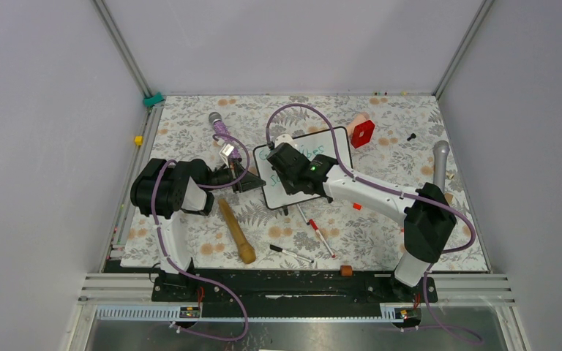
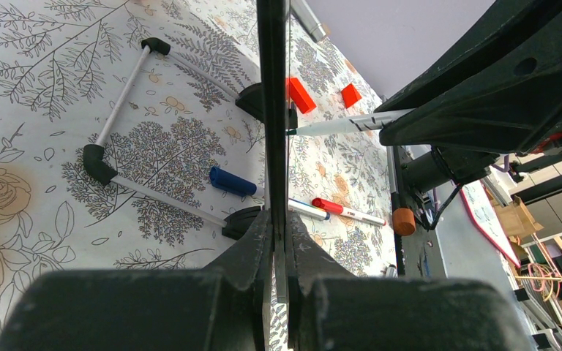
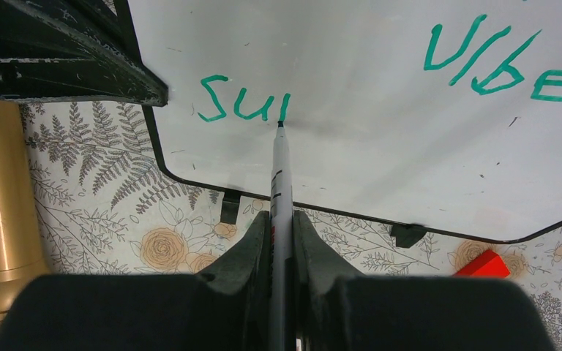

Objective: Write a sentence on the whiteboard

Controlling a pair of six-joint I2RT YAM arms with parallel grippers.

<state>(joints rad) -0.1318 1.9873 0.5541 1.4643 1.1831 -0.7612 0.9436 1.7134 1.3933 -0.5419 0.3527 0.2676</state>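
The whiteboard (image 1: 333, 150) stands tilted mid-table, partly under my right arm. My left gripper (image 1: 252, 180) is shut on its left edge; in the left wrist view the board (image 2: 271, 102) shows edge-on between the jaws of that gripper (image 2: 279, 235). My right gripper (image 3: 281, 234) is shut on a white marker (image 3: 281, 183) whose tip touches the board (image 3: 380, 139). The sentence (image 3: 243, 107) is green: "Vibes" (image 3: 499, 64) above, "Su" plus one fresh stroke below at the tip. The first word is hidden.
A gold microphone (image 1: 235, 231) lies near the left arm. Loose markers (image 1: 320, 235) lie in front of the board, a blue-capped one (image 2: 232, 182) among them. A red block (image 1: 362, 132) sits behind the board, a grey cylinder (image 1: 440, 162) at the right.
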